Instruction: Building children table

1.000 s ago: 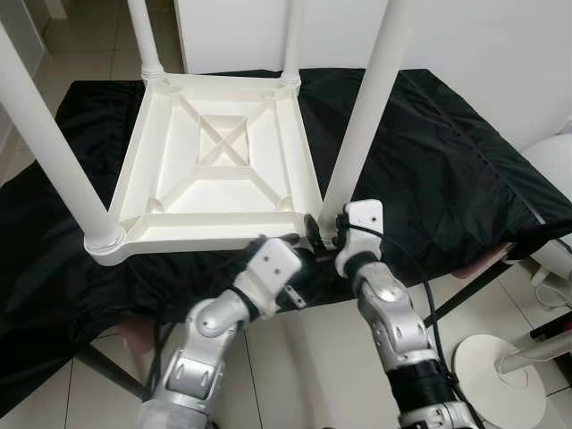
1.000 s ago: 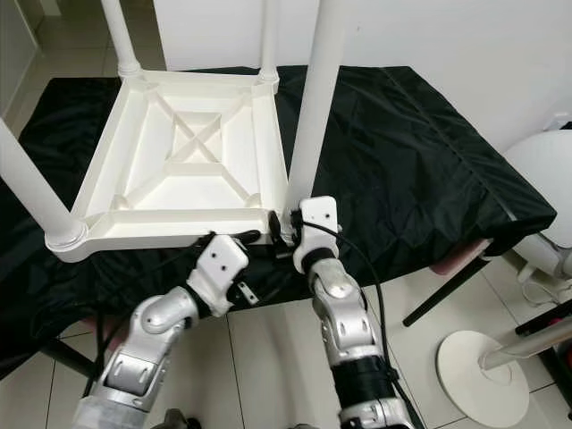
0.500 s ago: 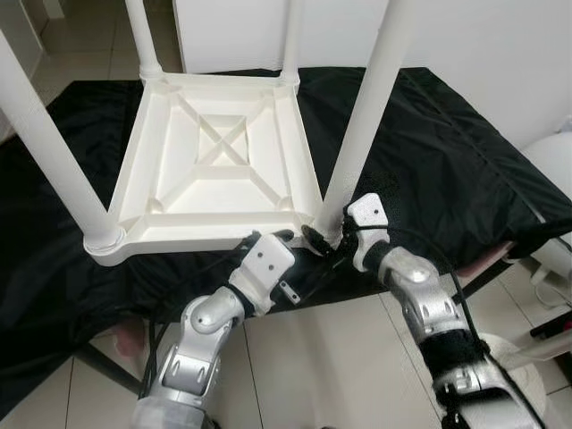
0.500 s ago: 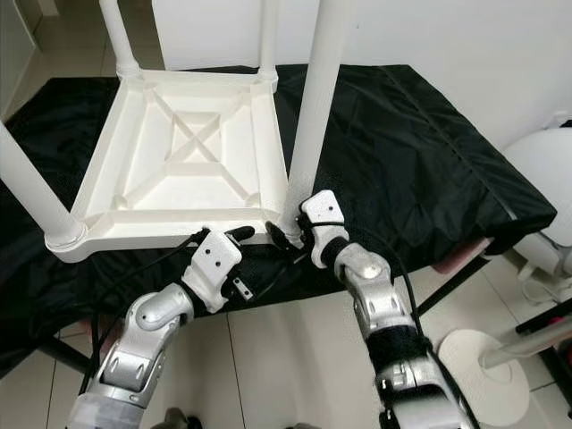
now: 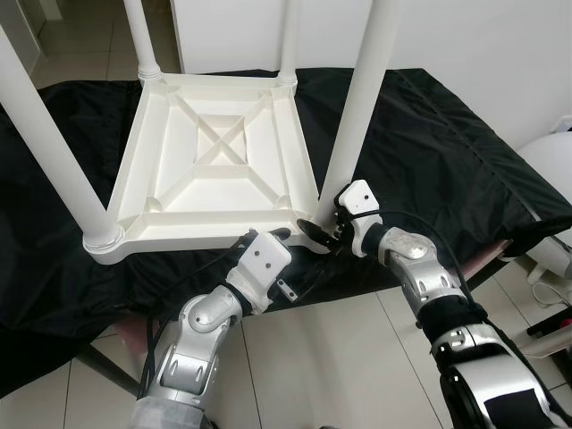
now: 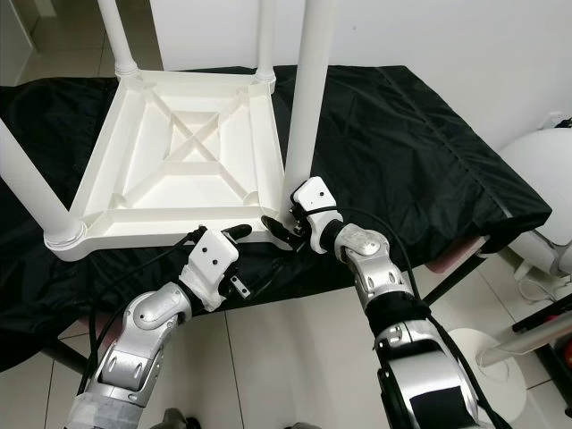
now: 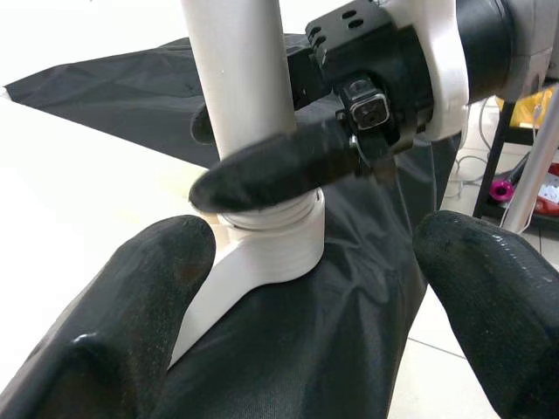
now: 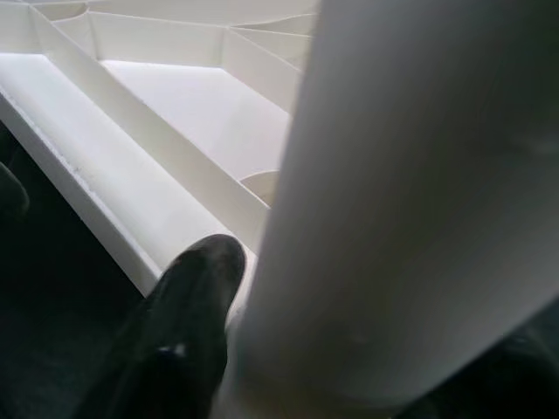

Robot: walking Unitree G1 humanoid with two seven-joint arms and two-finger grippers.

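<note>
Children's table [image 5: 214, 170] lies upside down on the black-covered table [image 5: 447, 152], so its legs point up for fitting. Right gripper [image 5: 323, 231] closes its fingers around the near-right leg [image 5: 357, 116] just above the socket, probably to twist it home. Left gripper [image 5: 268, 239], fingers spread and empty, waits beside that corner.

Both head views are being lit evenly and brightly from overhead, and detail is being kept sharp; the white table top [image 5: 214, 170] is nearing overexposure, while the black cloth [image 5: 447, 161] is carrying soft sheen along its folds. Straight legs are being bowed slightly toward the frame edges. In the left wrist view the near fingertips [image 7: 105, 323] are being rendered soft and out of focus. In the right wrist view the white leg [image 8: 410, 201] pressed against the finger [image 8: 179, 340] is being blurred, with deep shade beside it
</note>
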